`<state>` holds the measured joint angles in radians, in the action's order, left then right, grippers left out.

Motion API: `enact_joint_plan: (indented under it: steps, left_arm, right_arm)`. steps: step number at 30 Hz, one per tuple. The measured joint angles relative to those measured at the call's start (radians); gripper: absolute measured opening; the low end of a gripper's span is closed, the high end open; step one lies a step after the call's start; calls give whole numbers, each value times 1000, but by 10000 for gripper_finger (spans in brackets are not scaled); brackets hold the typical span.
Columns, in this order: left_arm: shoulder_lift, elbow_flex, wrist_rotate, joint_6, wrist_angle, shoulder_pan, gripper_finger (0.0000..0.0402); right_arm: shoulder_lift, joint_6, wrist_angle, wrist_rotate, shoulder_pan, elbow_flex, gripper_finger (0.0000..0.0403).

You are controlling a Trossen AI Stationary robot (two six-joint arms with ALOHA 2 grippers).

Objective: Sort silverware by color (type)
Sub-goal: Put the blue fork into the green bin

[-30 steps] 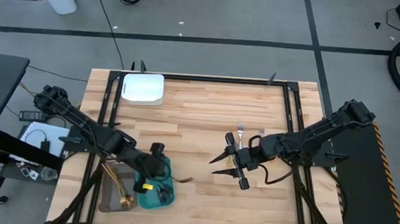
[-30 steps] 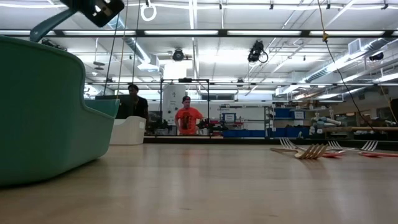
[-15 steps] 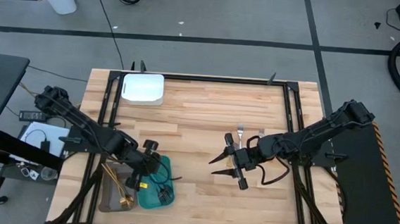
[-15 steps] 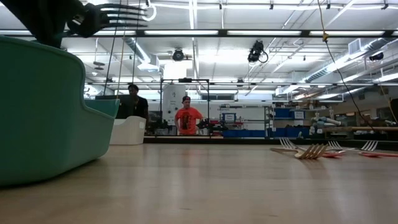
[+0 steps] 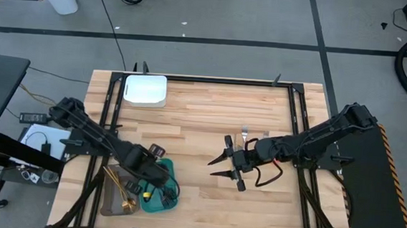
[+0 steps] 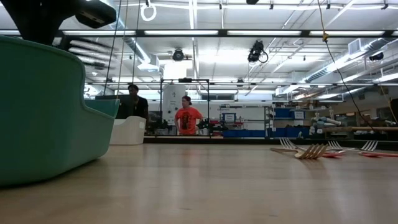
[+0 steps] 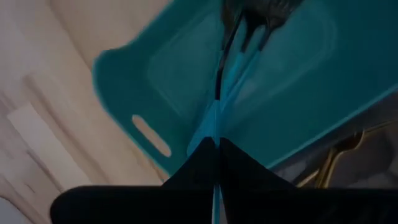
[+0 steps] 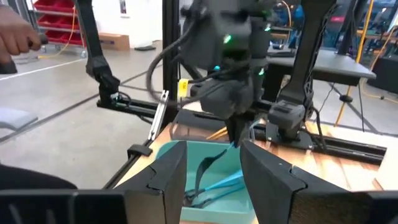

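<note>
The left gripper hangs over the teal tray pinching 1 blue fork – likely the drop-off step, so it must let go next – while the right gripper, open and empty, waits near forks mid-table.

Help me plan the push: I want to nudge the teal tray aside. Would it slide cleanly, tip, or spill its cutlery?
The teal tray looks like thin moulded plastic, so probably light and likely to slide on the smooth wooden table. Its low, wide shape suggests little tipping risk. Its raised walls should keep in the blue utensil, though loose pieces may rattle.
</note>
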<state>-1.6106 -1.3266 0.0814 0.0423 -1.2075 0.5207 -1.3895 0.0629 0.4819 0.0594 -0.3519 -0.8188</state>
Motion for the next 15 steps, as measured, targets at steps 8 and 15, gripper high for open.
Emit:
enact_joint_plan:
  steps: [8, 15]
  left_arm:
    - [-133, -59, 1, -117, -57, 23, 14]
    - [-184, -70, 6, -170, -64, 41, 14]
  right_arm:
    - [0, -4, 3, -1, 1, 0, 160]
    - [0, -2, 3, -1, 2, 0, 160]
